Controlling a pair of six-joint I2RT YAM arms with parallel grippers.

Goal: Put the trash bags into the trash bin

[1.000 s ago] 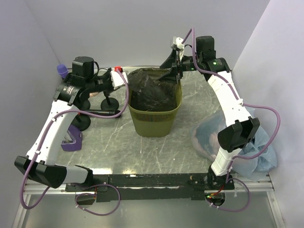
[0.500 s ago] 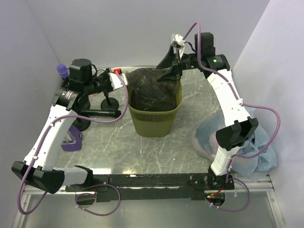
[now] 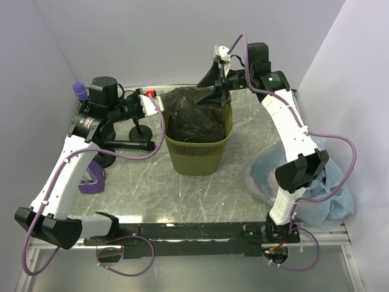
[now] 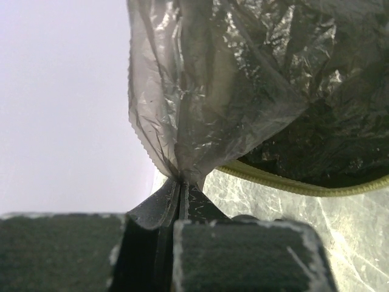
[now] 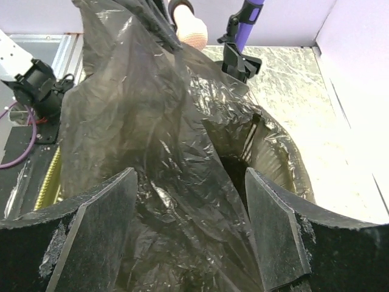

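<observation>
Nearest the arm bases, well behind the right end effector (image 5: pixel 189 176) and off to its right: a clear bluish plastic bag with pinkish contents (image 3: pixel 331 194), slumped on the grey marbled counter (image 3: pixel 200 194). Well behind the left end effector (image 4: pixel 181 185), beside the left arm: a small purple object (image 3: pixel 91 179), kind not clear.

Between the two end effectors and just below both: the olive-green slatted plastic trash bin (image 3: pixel 197 155), upright on the counter. Inside it, bunched and rising above the rim: the thin, crinkly, dark grey-black translucent trash bag (image 3: pixel 191 115).

At the bin's left rim: left end effector pinched fully closed on a gathered corner of the trash bag, film fanning up and away from the tips, a strip of green rim just beyond.

At the bin's far right corner, above the rim: right end effector spread wide, fingers (image 5: pixel 97 231) well apart, nothing clamped; loose bag film directly beneath and ahead, between the two pads.

Beyond the right end effector, past the bag: a purple-handled tool in a black clamp (image 5: pixel 242 52) and a pinkish rounded object (image 5: pixel 191 31).
</observation>
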